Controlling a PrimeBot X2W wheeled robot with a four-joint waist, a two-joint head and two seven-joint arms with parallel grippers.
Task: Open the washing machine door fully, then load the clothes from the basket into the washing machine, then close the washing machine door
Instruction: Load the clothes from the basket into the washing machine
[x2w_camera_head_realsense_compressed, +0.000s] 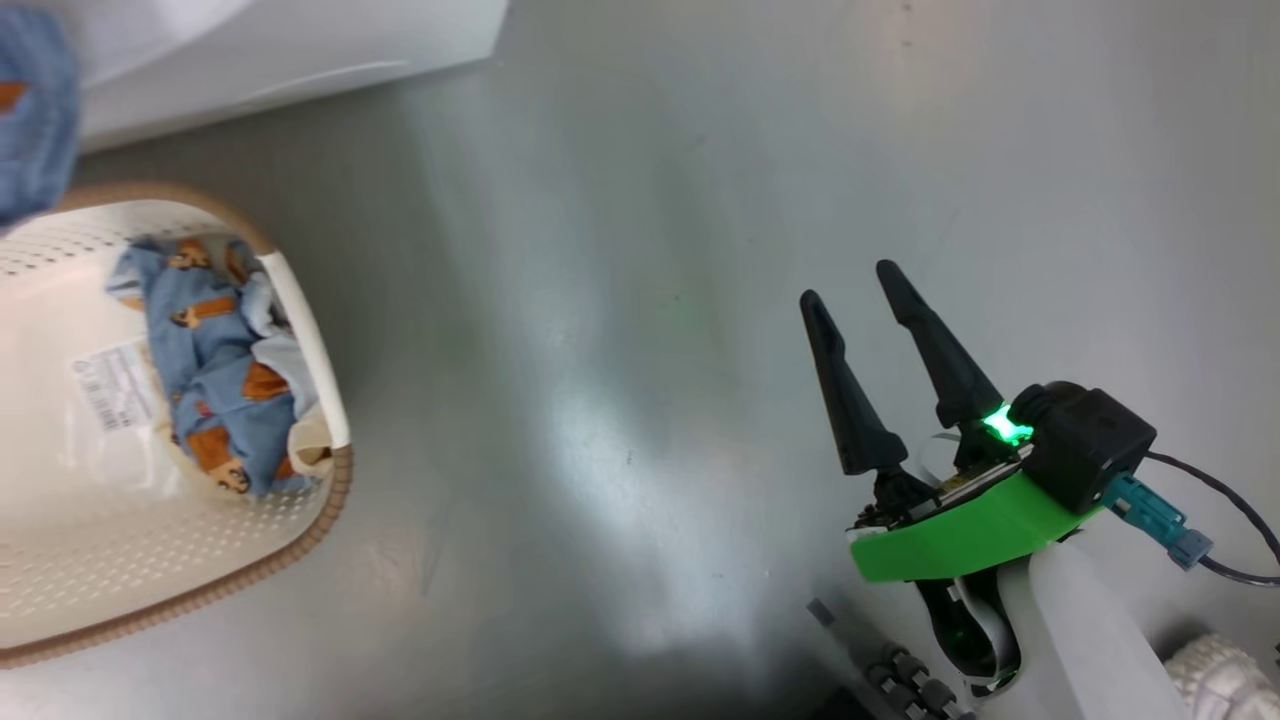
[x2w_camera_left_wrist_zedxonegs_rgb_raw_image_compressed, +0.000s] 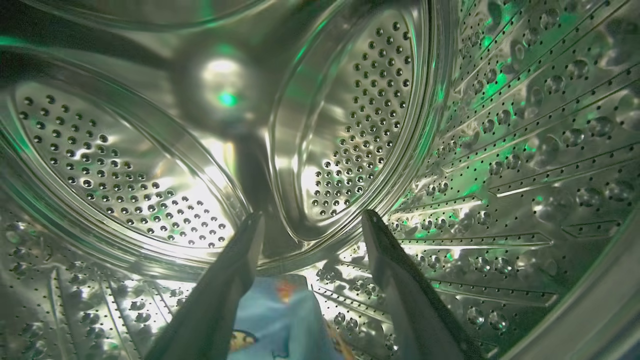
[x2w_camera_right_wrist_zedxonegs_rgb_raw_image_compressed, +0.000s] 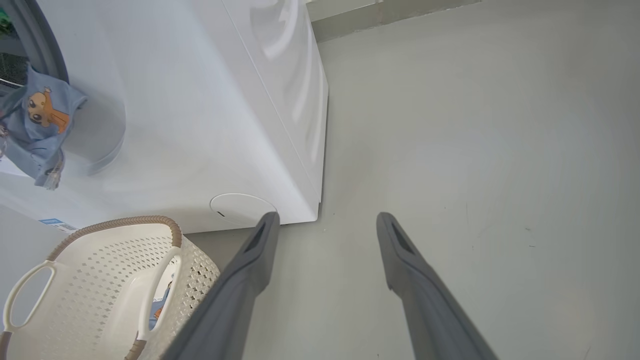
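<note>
My right tool has two tapered black fingers, a green bracket behind them, a black camera housing and a teal-plugged cable.

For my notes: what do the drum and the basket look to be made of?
The drum looks like polished steel: mirror-bright, with rows of punched holes. The basket is seemingly matte cream plastic, perforated, with a brown woven-look rim.

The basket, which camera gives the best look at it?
The head view: it looks down into the basket, showing the clothes inside. The right wrist view catches its side, rim and handles, lower left. The left wrist view faces the drum.
</note>
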